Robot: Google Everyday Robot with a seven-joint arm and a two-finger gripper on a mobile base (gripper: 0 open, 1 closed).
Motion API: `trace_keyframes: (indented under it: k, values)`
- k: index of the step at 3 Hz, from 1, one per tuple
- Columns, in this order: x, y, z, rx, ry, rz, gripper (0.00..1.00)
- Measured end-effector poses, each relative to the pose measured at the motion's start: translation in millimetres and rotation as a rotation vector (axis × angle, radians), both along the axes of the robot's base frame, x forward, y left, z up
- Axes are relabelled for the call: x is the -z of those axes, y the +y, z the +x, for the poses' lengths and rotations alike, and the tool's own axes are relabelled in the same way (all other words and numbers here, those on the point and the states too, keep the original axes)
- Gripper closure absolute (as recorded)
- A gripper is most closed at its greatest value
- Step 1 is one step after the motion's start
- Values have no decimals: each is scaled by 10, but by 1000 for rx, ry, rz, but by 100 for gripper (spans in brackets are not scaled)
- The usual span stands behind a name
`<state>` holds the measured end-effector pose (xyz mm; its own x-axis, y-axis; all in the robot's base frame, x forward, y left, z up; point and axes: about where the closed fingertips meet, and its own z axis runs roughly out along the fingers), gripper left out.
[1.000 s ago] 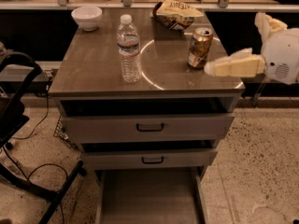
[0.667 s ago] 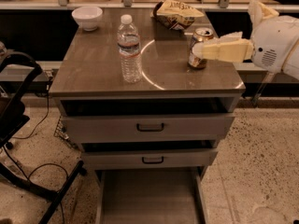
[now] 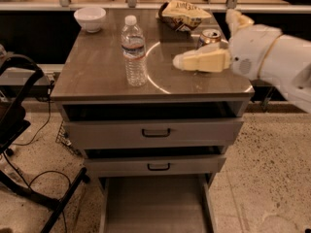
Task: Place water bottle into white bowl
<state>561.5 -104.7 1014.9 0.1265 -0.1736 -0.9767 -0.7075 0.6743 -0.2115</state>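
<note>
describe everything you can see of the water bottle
The water bottle is clear ribbed plastic with a white screw cap on and a pale label band. It stands upright on the brown cabinet top, left of centre, touching nothing else. The white bowl sits behind it at the back left corner. The tool hovers to its right, apart from it.

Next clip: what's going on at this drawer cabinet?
The robot's arm extends in from the right, and its pincer hangs over the cabinet top, just in front of the drink can, pointing toward the water bottle with a clear gap between them. The bottle stands upright near the middle, untouched. The white bowl sits at the back left corner, so the placing is not yet done.
</note>
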Motion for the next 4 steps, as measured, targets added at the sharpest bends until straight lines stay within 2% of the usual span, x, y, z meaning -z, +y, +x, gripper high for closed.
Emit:
trace_keyframes:
  k: [1, 2, 3, 4]
  values:
    - [210, 420, 120, -72, 23, 17, 0]
    - [362, 839, 274, -124, 34, 6, 0]
    - [538, 1182, 490, -150, 58, -11, 0]
    - [715, 1505, 783, -176, 89, 9, 3]
